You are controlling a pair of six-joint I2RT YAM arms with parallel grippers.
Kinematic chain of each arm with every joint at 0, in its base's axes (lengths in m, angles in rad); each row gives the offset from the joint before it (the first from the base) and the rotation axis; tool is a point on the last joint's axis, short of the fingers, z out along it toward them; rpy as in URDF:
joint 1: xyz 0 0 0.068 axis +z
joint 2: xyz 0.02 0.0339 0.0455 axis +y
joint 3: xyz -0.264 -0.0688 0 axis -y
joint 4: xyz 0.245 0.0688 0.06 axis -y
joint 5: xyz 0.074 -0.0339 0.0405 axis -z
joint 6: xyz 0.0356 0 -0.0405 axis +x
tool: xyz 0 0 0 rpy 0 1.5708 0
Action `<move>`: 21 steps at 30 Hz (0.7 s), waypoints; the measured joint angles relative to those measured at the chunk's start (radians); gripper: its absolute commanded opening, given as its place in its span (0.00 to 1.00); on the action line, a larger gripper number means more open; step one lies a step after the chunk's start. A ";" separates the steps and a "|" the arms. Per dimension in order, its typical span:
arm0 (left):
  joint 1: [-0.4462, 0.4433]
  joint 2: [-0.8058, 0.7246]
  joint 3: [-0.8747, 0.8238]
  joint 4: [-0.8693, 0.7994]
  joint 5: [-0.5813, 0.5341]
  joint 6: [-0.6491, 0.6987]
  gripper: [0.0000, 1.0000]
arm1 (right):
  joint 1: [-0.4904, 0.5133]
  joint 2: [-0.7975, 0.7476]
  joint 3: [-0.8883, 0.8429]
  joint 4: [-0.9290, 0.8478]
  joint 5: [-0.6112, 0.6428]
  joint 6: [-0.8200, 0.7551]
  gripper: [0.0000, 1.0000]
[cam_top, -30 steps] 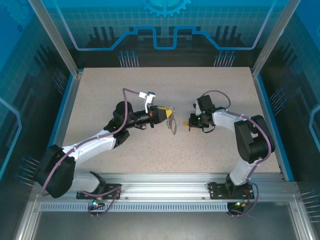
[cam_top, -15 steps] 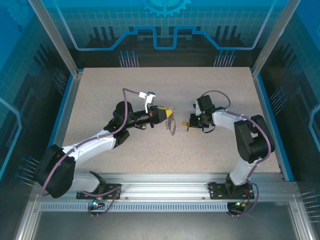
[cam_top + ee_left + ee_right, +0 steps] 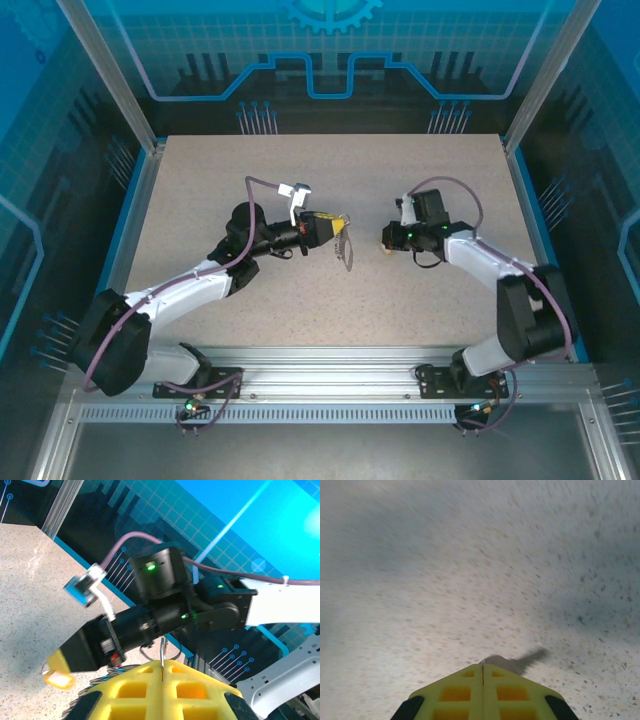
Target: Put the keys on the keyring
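The key (image 3: 382,246) sits at the tip of the right claw (image 3: 388,238), above the middle of the table (image 3: 300,170), and from overhead it is no more than a yellowish speck. The right wrist view adds that claw's yellow fingers (image 3: 465,690) pressed together with no gap, and a dark, blurred sliver (image 3: 525,659) poking out past their tips; it looks like the key's shaft, gripped there, though the blur makes this unsure. The left wrist view looks across at the same claw (image 3: 59,672) from the front, with a bright yellow blob at its tip, too soft to separate key from finger. Just to the left of the key, close but apart, the keyring (image 3: 346,252) hangs as a dark loop below the left claw (image 3: 338,228), clear of the table. The overhead view shows the loop's outline. The left wrist view instead shows a thin silvery piece (image 3: 162,655) standing up from the seam between that claw's closed yellow fingers (image 3: 135,690), so the left claw is clamped on the keyring's metal end. The left claw points level to the right and the right one slants down towards the table, tips near, not touching.
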 measured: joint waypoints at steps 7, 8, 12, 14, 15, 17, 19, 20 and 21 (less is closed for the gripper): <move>0.000 0.000 0.000 0.000 0.000 0.000 0.00 | -0.040 -0.151 -0.042 0.056 -0.114 0.009 0.00; 0.000 0.000 0.000 0.000 0.000 0.000 0.00 | -0.047 -0.169 -0.048 0.061 -0.133 0.010 0.00; 0.000 0.000 0.000 -0.005 0.003 0.009 0.00 | -0.060 -0.243 -0.065 0.090 -0.198 0.016 0.00; 0.000 0.000 0.001 -0.016 0.008 0.024 0.00 | -0.061 -0.283 -0.071 0.112 -0.234 0.021 0.00; 0.000 0.000 0.002 -0.024 0.010 0.031 0.00 | -0.061 -0.306 -0.076 0.123 -0.252 0.024 0.00; 0.000 0.000 0.007 -0.042 0.013 0.047 0.00 | -0.061 -0.349 -0.082 0.143 -0.285 0.026 0.00; 0.000 0.000 0.014 -0.059 0.016 0.061 0.00 | -0.061 -0.387 -0.086 0.163 -0.315 0.027 0.00; 0.000 0.000 0.018 -0.063 0.017 0.072 0.00 | -0.061 -0.406 -0.087 0.171 -0.327 0.027 0.00; 0.000 0.000 0.022 -0.071 0.019 0.080 0.00 | -0.061 -0.423 -0.088 0.179 -0.339 0.027 0.00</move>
